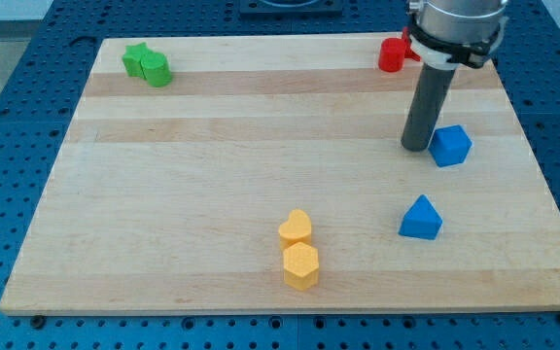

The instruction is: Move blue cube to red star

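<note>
The blue cube [450, 145] lies on the wooden board at the view's right, in the upper half. My tip [416, 147] stands just to the view's left of it, almost touching its left side. The red star [394, 53] is near the board's top edge, up and a little left of the cube; the arm partly hides its right side. The rod rises from my tip to the arm's grey body at the view's top right.
A blue triangular block [421, 218] lies below the cube. A yellow heart [297, 227] and a yellow hexagon [300, 265] sit together at the bottom centre. A green star [137, 57] and a green cylinder [156, 69] touch at the top left.
</note>
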